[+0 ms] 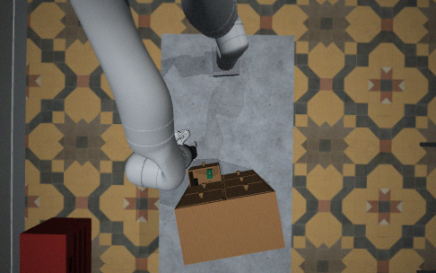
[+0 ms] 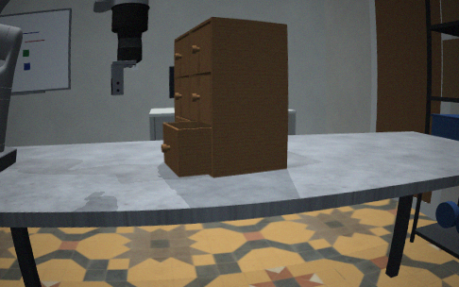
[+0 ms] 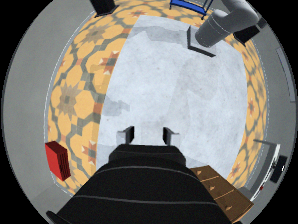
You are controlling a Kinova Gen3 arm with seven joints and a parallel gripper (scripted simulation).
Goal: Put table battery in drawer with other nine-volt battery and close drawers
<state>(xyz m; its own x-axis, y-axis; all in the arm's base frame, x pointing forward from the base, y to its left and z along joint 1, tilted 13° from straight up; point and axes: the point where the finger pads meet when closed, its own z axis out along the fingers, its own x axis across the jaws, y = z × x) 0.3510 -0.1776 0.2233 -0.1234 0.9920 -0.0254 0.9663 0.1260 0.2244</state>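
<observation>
The wooden chest (image 1: 231, 229) (image 2: 250, 94) (image 3: 227, 192) stands upright on the table. Its bottom drawer (image 1: 215, 166) (image 2: 195, 153), at the left in the top view, is pulled partly out and looks level. Inside lie a small green thing (image 1: 209, 173) and a dark block (image 1: 194, 181); I cannot tell for sure what either is. The other drawers look shut. No nine-volt battery shows on the table. My gripper (image 3: 148, 132) is open and empty, well above the table and in front of the chest; in the exterior view one finger shows. The arm covers it in the top view.
The grey table (image 1: 265, 99) (image 2: 331, 156) (image 3: 150, 65) carries the chest and the arm's base (image 1: 225, 73) (image 3: 202, 48), which stands across from the drawer fronts. A red cabinet (image 1: 45, 251) (image 3: 57, 161) is beyond the table's edge. The upper drawers' knobs stick out above the open drawer.
</observation>
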